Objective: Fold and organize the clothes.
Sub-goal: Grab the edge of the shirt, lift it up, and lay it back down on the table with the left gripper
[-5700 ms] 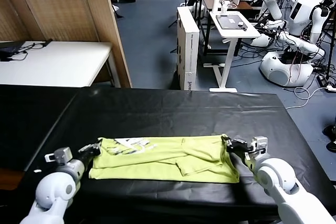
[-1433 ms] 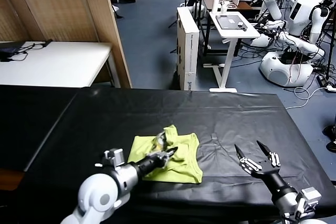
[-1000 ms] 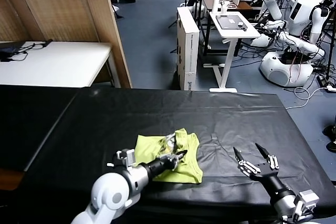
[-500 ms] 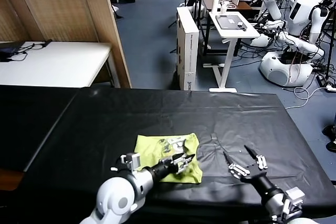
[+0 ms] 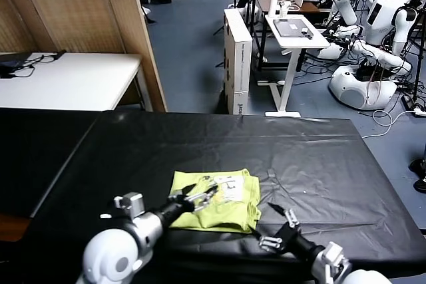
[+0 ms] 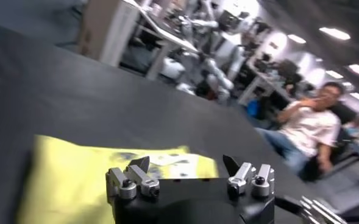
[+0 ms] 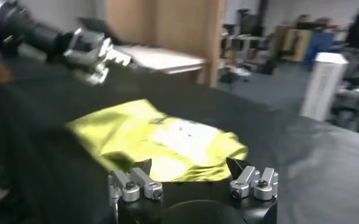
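The shirt (image 5: 216, 200) lies folded into a compact square on the black table (image 5: 133, 151), near its front edge and roughly centred, with a white printed patch facing up on its top layer. Compared with half a second ago, the left gripper (image 5: 198, 197) has drawn back toward the robot's left: it now sits over the shirt's left part with its fingers apart and nothing between them, where before it reached across to the shirt's right edge. The left wrist view confirms the spread fingers above the yellow cloth (image 6: 75, 176). The right gripper (image 5: 274, 223) has moved left, in toward the shirt and somewhat toward the front edge; it now sits just off the shirt's near right corner, fingers spread and empty, as the right wrist view shows with the shirt (image 7: 161, 143) ahead of it. The shirt looks flatter than a second ago.
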